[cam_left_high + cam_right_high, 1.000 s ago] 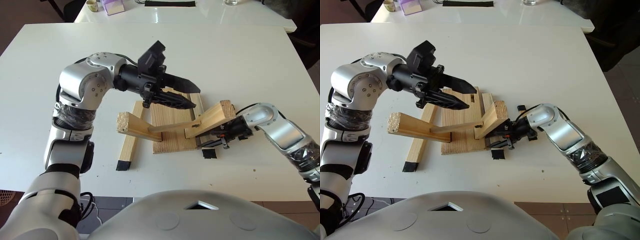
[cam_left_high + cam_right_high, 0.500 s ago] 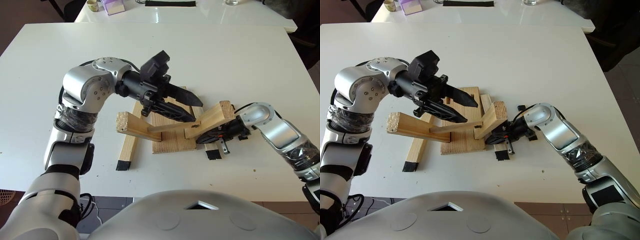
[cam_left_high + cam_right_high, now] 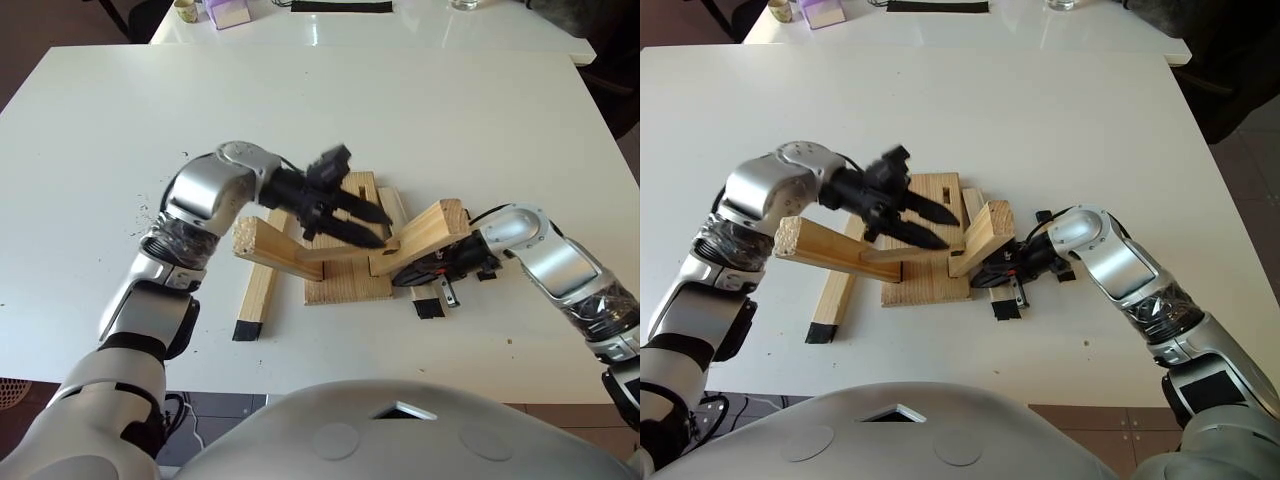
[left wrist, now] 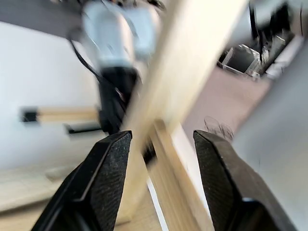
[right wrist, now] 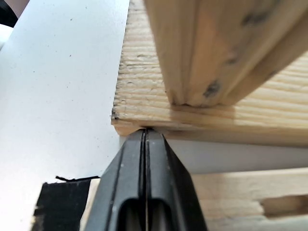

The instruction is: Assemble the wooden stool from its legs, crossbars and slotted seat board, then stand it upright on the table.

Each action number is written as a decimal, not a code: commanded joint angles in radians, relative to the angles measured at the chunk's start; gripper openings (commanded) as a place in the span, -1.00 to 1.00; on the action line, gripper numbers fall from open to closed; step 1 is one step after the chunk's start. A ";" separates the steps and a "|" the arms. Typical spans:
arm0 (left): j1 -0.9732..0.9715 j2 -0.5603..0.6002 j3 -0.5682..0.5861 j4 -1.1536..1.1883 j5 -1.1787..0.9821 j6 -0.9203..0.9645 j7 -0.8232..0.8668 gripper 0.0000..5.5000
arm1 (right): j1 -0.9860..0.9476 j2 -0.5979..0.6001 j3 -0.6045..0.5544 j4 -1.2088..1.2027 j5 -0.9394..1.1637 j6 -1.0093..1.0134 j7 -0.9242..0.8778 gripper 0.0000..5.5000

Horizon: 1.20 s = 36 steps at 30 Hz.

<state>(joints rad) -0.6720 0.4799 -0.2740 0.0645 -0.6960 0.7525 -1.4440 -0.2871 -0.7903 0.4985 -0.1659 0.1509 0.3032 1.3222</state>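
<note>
At table (image 3: 450, 130) centre: seat board (image 3: 345, 282) lies flat. H-frame (two legs + crossbar (image 3: 335, 252)) stands up from it. Its left leg (image 3: 265, 250) stands in the board's near left slot; its right leg (image 3: 425, 235) stands in the near right one. Stool not yet upright.

Change: over the last sec. your left gripper (image 3: 372, 228) has dropped from above the board toward crossbar level, elbow lower too. Its fingers are apart, both above and beyond the crossbar. Wrist view shows wood between the spread pads (image 4: 103, 183); contact cannot be told. Frame itself hasn't shifted. Meaning: approach is still under way and opening wider is prob. next. Closing on the crossbar later should give you control of the frame, its legs already seated.

Right gripper (image 5: 146, 144): fingers pressed together, holding nothing. Tips sit against the board's near right corner, just under the right leg's end, same as half a sec. ago. Reads as a brace for the board.

Surroundings: spare leg w/ black foot (image 3: 255, 300) lies flat left of the board, partly under the frame's left leg. Second black foot (image 3: 425, 308) lies just beside the right gripper. Another stick (image 3: 397, 200) lies along the board's right edge.

Obstruction: right gripper & that foot crowd the corner where the right leg stands seated, so watch for snagging. Far table: cup (image 3: 185, 10), purple box (image 3: 228, 12); well apart, no issue.
</note>
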 commanded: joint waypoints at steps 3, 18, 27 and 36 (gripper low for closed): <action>-0.031 0.058 0.277 -0.113 -0.078 0.007 0.184 -0.13 | 0.107 -0.030 -0.154 -0.157 0.058 0.061 -0.105 -0.98; 1.068 -0.138 0.569 -0.892 0.494 -0.287 1.021 0.40 | 0.756 0.493 -0.639 -0.854 -0.104 0.424 -1.044 -0.56; 1.139 -0.168 0.431 -1.010 0.624 -0.317 1.125 0.40 | 0.711 0.675 -0.345 -0.881 -0.243 0.374 -1.296 -0.56; 0.937 -0.151 0.173 -0.931 0.710 -0.189 1.137 0.40 | 0.494 0.750 -0.031 -0.881 -0.313 0.657 -1.326 -0.56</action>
<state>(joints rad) 0.3005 0.3125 0.0023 -0.8949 0.0299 0.5372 -0.2590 0.2371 -0.0465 0.3981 -1.0486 -0.2198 0.9179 -0.0630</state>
